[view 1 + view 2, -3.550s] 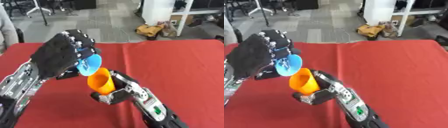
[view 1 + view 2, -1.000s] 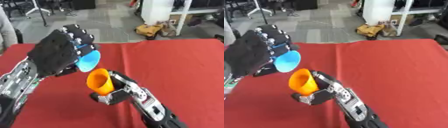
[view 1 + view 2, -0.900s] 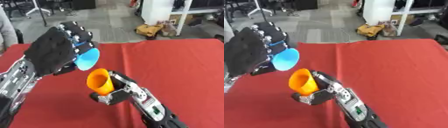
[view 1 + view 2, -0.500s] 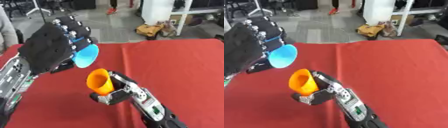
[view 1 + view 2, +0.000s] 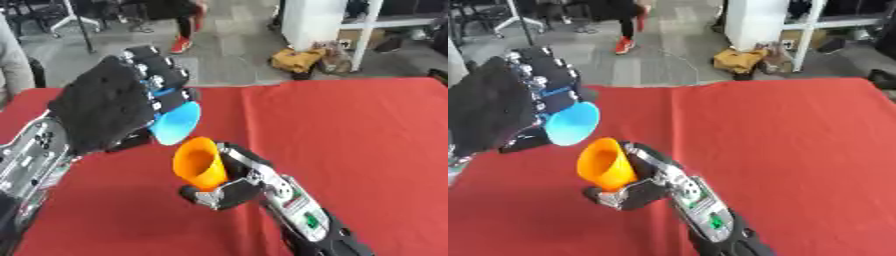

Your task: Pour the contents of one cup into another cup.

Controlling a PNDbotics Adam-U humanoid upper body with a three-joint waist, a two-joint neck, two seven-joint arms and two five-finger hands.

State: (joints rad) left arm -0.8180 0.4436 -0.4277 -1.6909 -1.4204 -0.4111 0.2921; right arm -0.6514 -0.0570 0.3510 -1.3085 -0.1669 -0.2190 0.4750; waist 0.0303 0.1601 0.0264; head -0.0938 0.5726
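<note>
Above the red surface (image 5: 350, 130): left robot hand (image 5: 109, 110) curled round a tilted blue cup (image 5: 178, 122), just over the orange cup (image 5: 199, 162) gripped by the right robot hand (image 5: 241, 182).

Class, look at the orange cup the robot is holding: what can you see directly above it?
The blue cup hangs tipped just above the orange cup, held in the left hand. Its inside faces the camera and looks empty. The right hand holds the orange cup.

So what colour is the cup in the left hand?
Light blue cup, clearest in the right eye view.
</note>
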